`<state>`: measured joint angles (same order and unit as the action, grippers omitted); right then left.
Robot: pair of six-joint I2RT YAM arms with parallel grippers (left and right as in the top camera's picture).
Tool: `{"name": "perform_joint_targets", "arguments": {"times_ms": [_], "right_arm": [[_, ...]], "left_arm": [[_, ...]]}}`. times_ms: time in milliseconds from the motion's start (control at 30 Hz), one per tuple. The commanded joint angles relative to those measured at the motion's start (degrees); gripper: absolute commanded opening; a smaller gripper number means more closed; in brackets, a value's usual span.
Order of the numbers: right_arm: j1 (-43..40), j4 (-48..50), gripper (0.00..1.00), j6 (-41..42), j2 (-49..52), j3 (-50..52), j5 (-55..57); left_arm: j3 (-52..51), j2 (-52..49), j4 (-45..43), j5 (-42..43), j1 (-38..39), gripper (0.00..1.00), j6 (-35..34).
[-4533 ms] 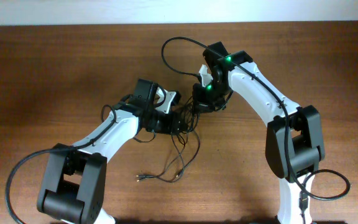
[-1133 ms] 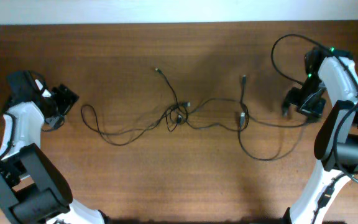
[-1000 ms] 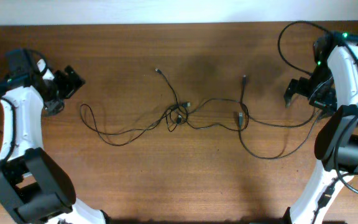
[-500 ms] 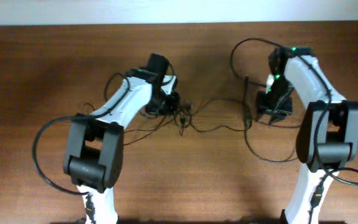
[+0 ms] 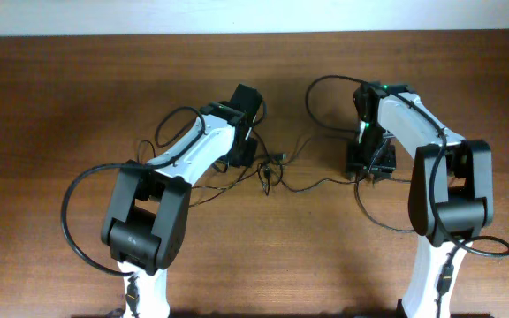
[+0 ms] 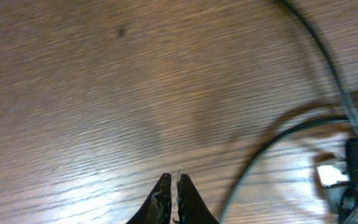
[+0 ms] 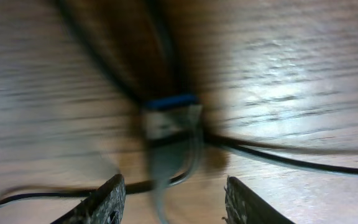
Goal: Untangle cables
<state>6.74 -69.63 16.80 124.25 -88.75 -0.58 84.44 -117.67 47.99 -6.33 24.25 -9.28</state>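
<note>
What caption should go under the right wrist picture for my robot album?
The right gripper, open, hovers over a blurry blue-tipped plug among thin black cables on the wooden table.

Table (image 5: 60, 106): mid-brown wood, fine streaked grain. Cables (image 5: 312, 184): black throughout. Plug (image 7: 169, 121) — grey shell, blue insert. Left arm (image 5: 193, 150) and right arm (image 5: 409, 119): white shells, black joints — green light (image 5: 380, 87) on the right arm.

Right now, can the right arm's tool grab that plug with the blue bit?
Probably yes. The right tool is open, and the blue-tipped plug lies just ahead of the gap between its fingers, with nothing but thin cables around it.
</note>
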Motion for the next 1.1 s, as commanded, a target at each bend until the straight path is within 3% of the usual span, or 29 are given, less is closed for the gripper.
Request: {"name": "perform_joint_targets", "arguments": {"times_ms": [0,200,300,367,500,767,833,900,967,1067], "right_arm": [[-0.5,0.0,0.52,2.4,-0.3,3.6,8.5],[-10.2,-9.9,0.56,1.0,-0.4,3.3,9.2],[-13.2,-11.5,0.59,-7.2,-0.5,3.3,-3.2],[-14.0,-12.3,0.59,-7.0,-0.4,3.3,-2.8],[-14.3,-8.0,0.60,-4.1,-0.4,3.3,-1.5],[-13.5,3.8,0.59,-7.8,-0.4,1.8,-4.9],[-13.5,3.6,0.50,-7.8,-0.4,-0.5,-5.0],[-13.5,-1.7,0.34,-9.6,-0.4,-6.7,-5.0],[-13.1,-7.8,0.37,-11.3,-0.5,-14.7,-5.0],[-11.6,-9.2,0.42,-12.4,-0.4,-16.5,-5.0]], "left_arm": [[-0.1,-0.7,1.1,-7.1,-0.1,0.07,-2.0],[-0.1,-0.7,1.7,-7.0,-3.2,0.06,-5.9],[-0.1,-0.7,2.3,-6.8,-4.6,0.03,-8.0],[-0.1,-0.7,2.6,-6.8,-4.5,0.04,-8.0],[-0.1,-0.7,2.5,-6.7,-4.5,0.05,-8.1],[-0.1,-0.7,2.2,-6.5,-4.5,0.05,-8.1],[-0.1,-0.7,2.0,-6.5,-4.5,0.05,-8.1],[-0.1,-0.7,2.0,-6.5,-4.5,0.05,-8.1],[-0.1,-0.7,2.0,-6.5,-4.5,0.06,-8.1],[-0.1,-0.7,1.8,-6.5,-4.5,0.07,-8.1]]}}
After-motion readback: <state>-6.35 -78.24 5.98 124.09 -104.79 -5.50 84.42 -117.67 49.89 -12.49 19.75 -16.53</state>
